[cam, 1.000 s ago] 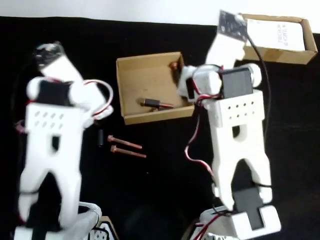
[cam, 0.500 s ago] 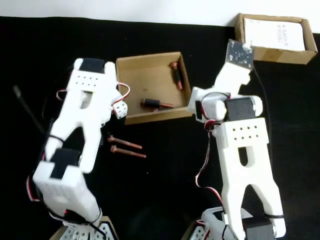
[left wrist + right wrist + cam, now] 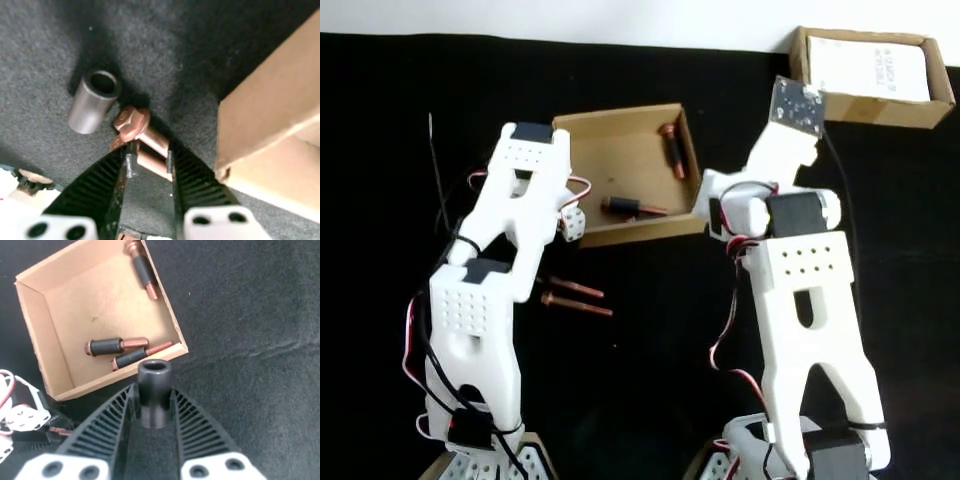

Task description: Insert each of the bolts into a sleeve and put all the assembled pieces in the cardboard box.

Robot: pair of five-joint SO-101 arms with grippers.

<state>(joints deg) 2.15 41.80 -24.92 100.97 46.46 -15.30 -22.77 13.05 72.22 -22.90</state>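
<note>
Two bolts point(image 3: 575, 289) without sleeves lie side by side on the black bench point(image 3: 650, 340), near one corner of the cardboard box point(image 3: 620, 113). The left end effector point(image 3: 149, 161) is low over them, and its fingers stand a little apart. The first bolt point(image 3: 134, 121) has its six-sided head just ahead of the fingertips. The second bolt point(image 3: 151, 165) passes with its shaft through the gap between the two fingers. It seems that the fingers do not press this shaft, but from this angle I cannot be sure. A loose sleeve point(image 3: 94, 101) stands upright on the bench, just beside the head of the first bolt, with its open end turned up toward the camera.

The right end effector point(image 3: 154, 390) is clamped on a held sleeve point(image 3: 154, 407), dark and hollow, which stands between the two fingers with its open end up. It is above the bench, just outside the box wall and near a corner.

Three assembled pieces are inside the cardboard box. A single piece point(image 3: 141, 266) lies along one side wall, near a corner. A paired piece point(image 3: 111, 346) and its neighbour piece point(image 3: 135, 357) lie close together near the wall that faces the right end effector.

A second box point(image 3: 868, 112) with a white sheet in it stands at the far edge of the bench, well apart from the rest.
</note>
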